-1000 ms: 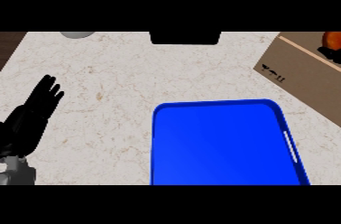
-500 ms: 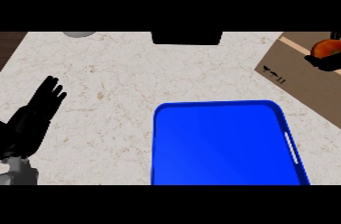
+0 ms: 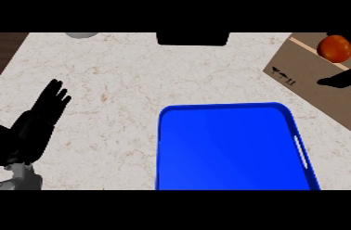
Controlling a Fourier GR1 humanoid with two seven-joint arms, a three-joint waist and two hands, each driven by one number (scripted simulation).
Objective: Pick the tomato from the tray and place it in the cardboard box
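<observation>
The orange-red tomato [image 3: 334, 47] is over the open cardboard box [image 3: 296, 70] at the far right of the counter. Just below it, a dark sliver of my right hand [image 3: 337, 80] comes in from the right edge over the box, apart from the tomato. Most of that hand is out of view. The blue tray [image 3: 233, 145] sits front and centre with nothing on it. My left hand [image 3: 37, 124] rests open at the left edge, fingers straight and pointing away from me, far from the tray and box.
A black object [image 3: 192, 38] stands at the counter's far edge in the middle. A grey round thing [image 3: 82, 35] peeks in at the far left. Dark wood [image 3: 10, 48] borders the counter's far left corner.
The tomato has come further into view over the box. The dark part of my right hand now shows below it, apart from it. My left hand has not moved.
</observation>
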